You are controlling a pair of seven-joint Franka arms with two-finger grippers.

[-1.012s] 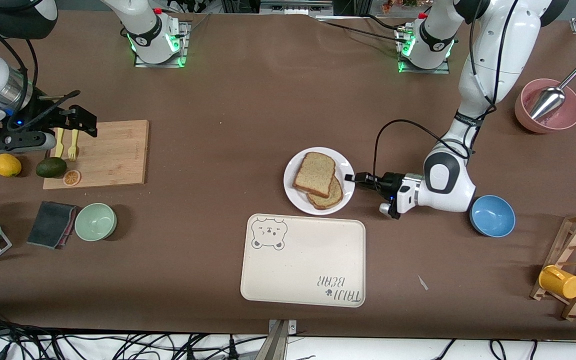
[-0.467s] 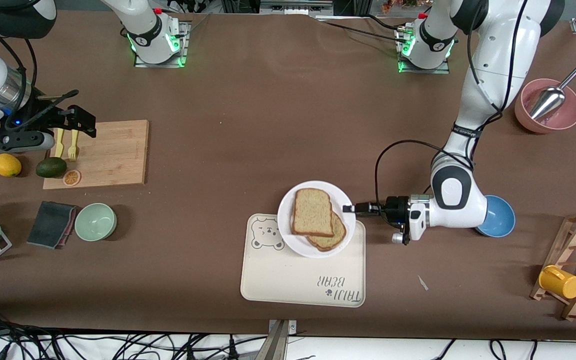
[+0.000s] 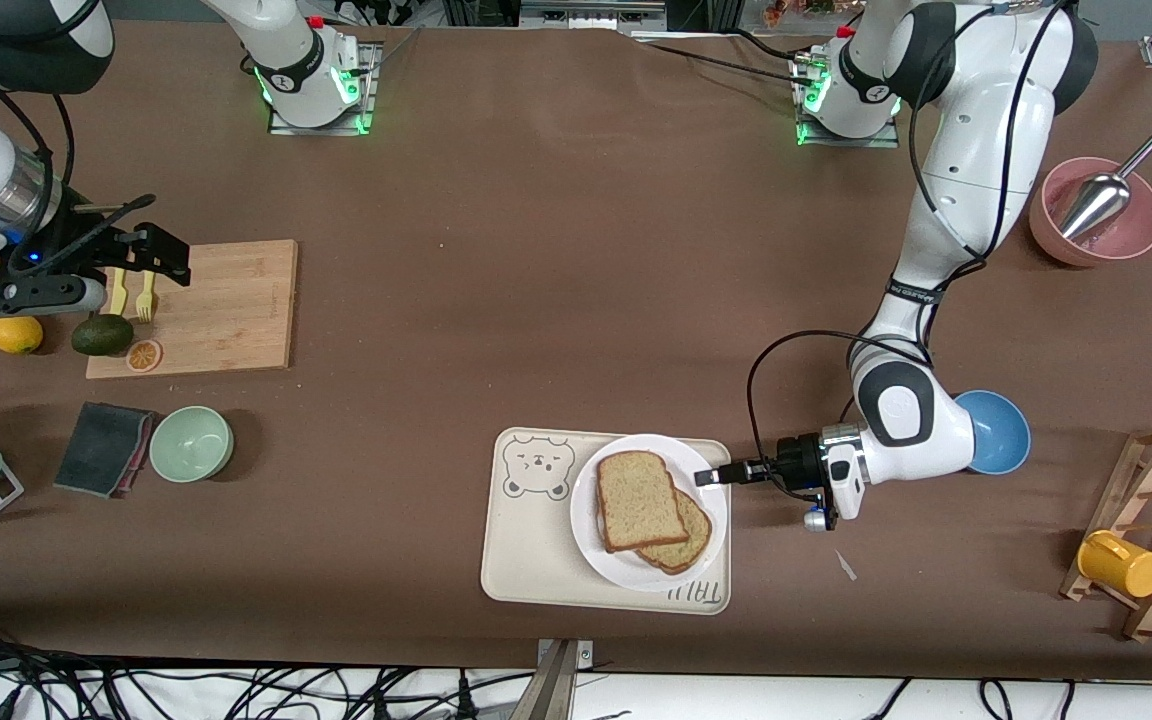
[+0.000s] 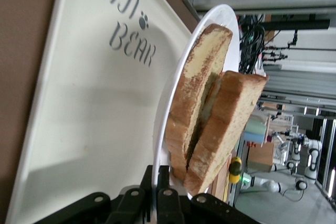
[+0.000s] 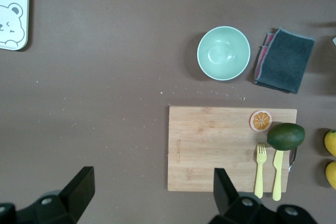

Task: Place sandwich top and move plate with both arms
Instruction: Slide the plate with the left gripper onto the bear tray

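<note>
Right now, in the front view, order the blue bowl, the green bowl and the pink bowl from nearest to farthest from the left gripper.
The left gripper is shut on the plate rim over the tray.
1. Blue bowl: beside the left arm's wrist.
2. Pink bowl: holds a metal scoop, toward the left arm's base.
3. Green bowl: toward the right arm's end.

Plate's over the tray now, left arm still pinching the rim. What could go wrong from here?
1. The left gripper holds the plate by one thin rim edge only; it may tip or slip.
2. The sandwich top sits askew on the lower slice, so a tilt could slide it off.
3. The plate reaches the tray edge toward the left arm's end; it may land half off.
The right gripper waits open over the cutting board.
</note>
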